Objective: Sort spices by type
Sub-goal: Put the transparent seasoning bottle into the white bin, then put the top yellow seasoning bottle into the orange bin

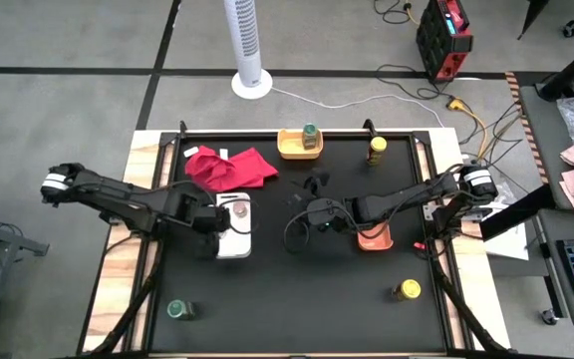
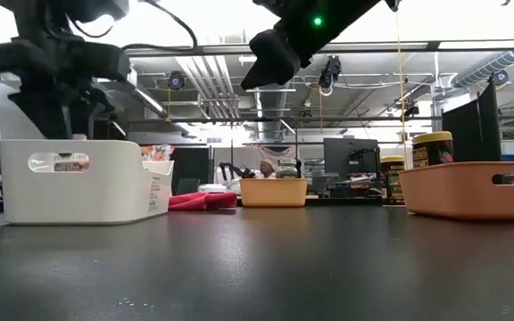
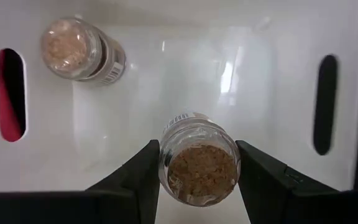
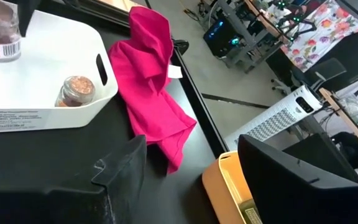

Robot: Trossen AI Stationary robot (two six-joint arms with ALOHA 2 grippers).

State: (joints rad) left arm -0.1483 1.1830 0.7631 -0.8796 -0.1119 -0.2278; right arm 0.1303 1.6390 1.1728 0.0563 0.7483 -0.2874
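Table centre lies open (red cloth (image 1: 230,167) crowds white tray (image 1: 235,237)).

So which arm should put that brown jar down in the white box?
The left one. Its hand already grips the pinkish-brown jar right over the white tray, beside the other one. The right hand hangs empty mid-table.

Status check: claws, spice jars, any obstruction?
Left claw shut on pinkish-brown jar over white tray. Second pinkish-brown jar inside. Right claw open, mid-table. No obstruction.
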